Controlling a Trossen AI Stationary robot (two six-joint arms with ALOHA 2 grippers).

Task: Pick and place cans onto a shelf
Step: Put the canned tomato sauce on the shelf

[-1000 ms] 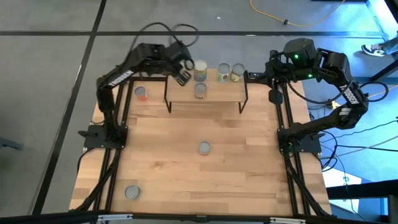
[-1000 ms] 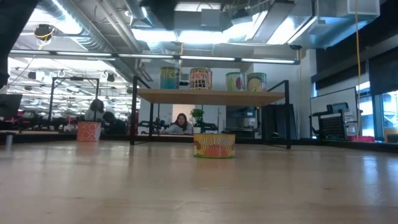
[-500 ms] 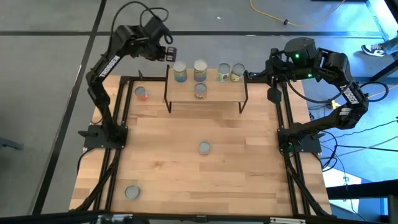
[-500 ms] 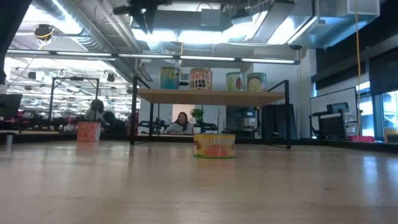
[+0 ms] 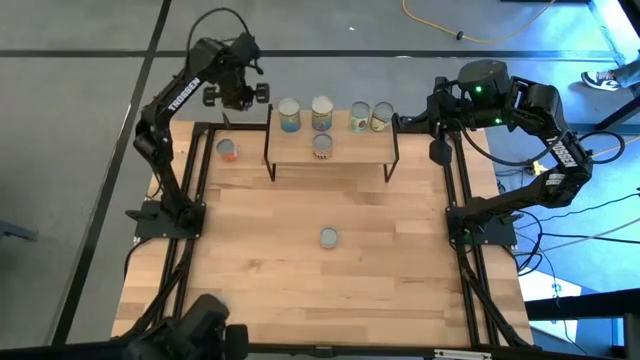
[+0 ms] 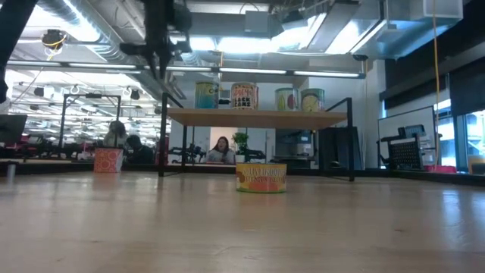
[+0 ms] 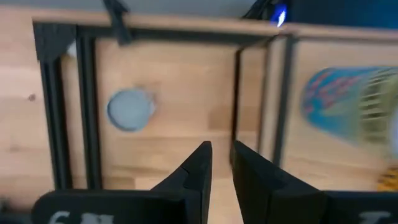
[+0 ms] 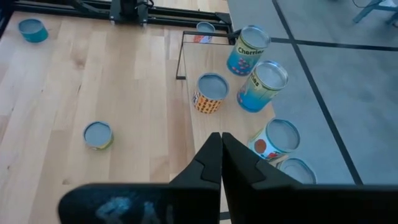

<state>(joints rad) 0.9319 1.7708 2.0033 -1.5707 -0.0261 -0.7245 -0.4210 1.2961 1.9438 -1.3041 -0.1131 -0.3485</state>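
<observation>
Fingers (image 7: 219, 163) on your left arm stand slightly apart and empty, just past the shelf (image 5: 332, 146); next, bring them down around the red can (image 5: 227, 150) below on the counter (image 5: 320, 280).

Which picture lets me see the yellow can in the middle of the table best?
The low view: the yellow can stands close and side-on, label facing the camera. The high view shows only its silvery top. The right wrist view shows it small, from above. I can't find it in the left wrist view.

Five cans (image 5: 321, 114) on the shelf (image 5: 345, 151)
</observation>
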